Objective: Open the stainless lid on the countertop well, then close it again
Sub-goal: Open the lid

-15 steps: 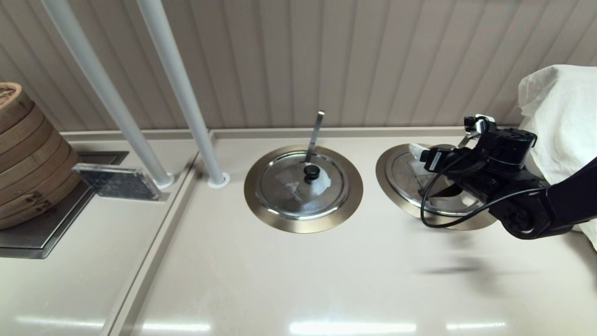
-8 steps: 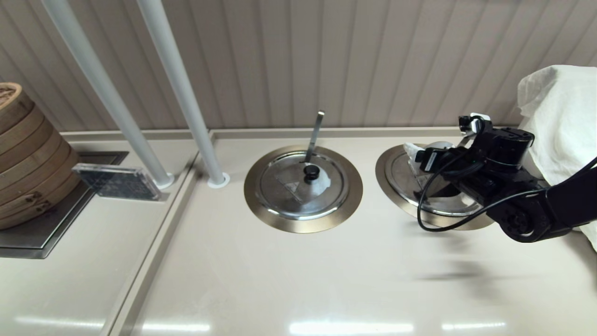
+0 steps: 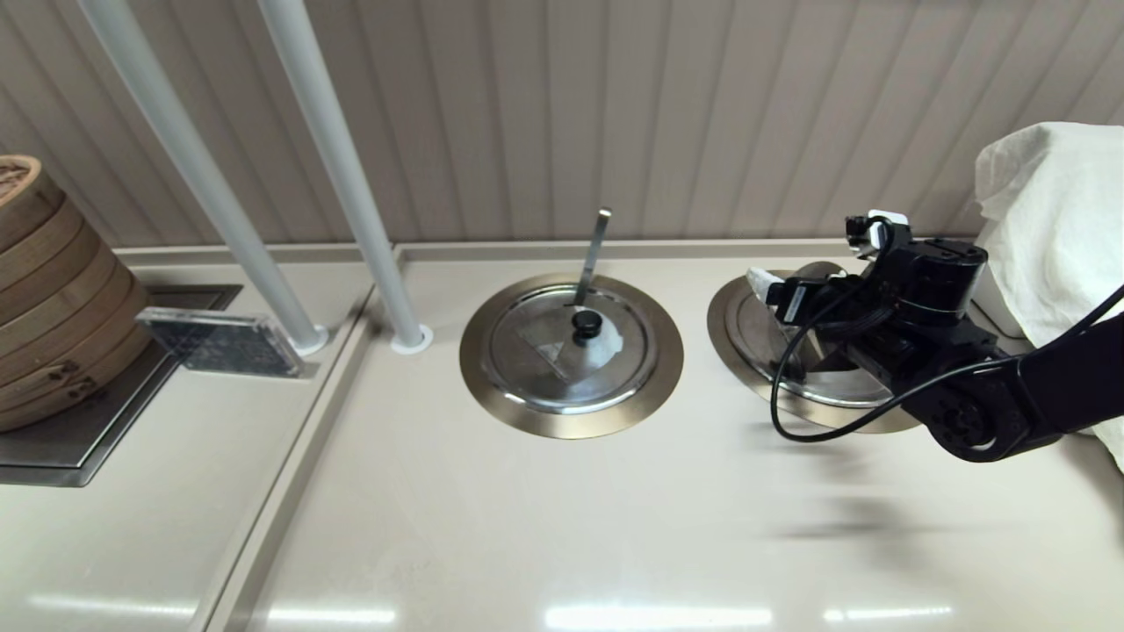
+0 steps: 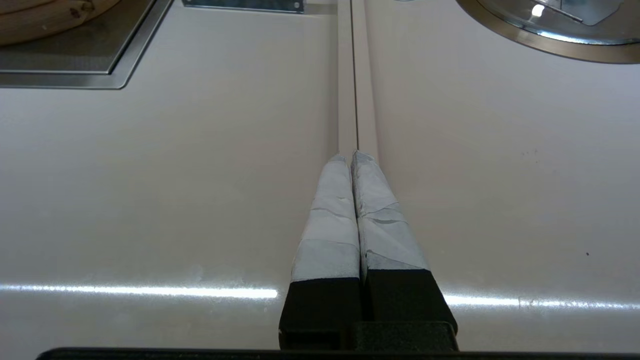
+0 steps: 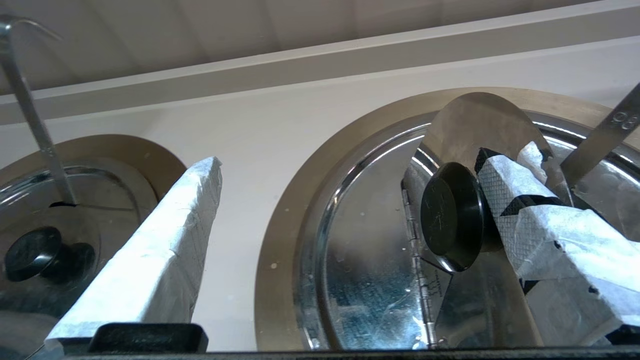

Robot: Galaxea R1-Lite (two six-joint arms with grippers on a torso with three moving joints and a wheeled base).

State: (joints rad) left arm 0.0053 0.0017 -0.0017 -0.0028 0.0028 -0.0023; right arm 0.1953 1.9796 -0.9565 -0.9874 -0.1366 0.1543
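Since the earlier frames, the right gripper (image 3: 812,285) has shifted slightly up and to the left over the right-hand well, and the lid's flap now stands steeper.

Two round wells are set in the counter (image 3: 544,527), side by side, each with one steel lid, one black knob and one flat utensil handle. The task's well (image 3: 724,325) is the right-hand one, rimmed by a wide bronze-grey ring. Its lid (image 5: 370,260) sits in that ring with the fixed half lying flat and the folding flap (image 5: 475,125) raised at the hinge, tilted up sideways toward the middle well. The knob (image 5: 445,215) on the flap faces sideways in the right wrist view.

The right gripper's fingers are spread wide. One taped finger (image 5: 545,235) is behind the knob, touching or just beside it; the other taped finger (image 5: 155,265) hangs over bare counter between the two wells, clear of both lids. The slanted handle (image 5: 605,132) rises just beside the finger near the knob.

The second lid (image 3: 571,347) lies closed in the middle well, with a whitish patch by its knob and a near-upright handle (image 3: 593,254).

The left gripper (image 4: 354,156) is parked low over bare counter along a seam, its two taped fingers pressed together.

Two grey poles (image 3: 342,175) stand at the left, near one stack of bamboo steamers (image 3: 53,290). One white cloth (image 3: 1054,219) lies at the far right.
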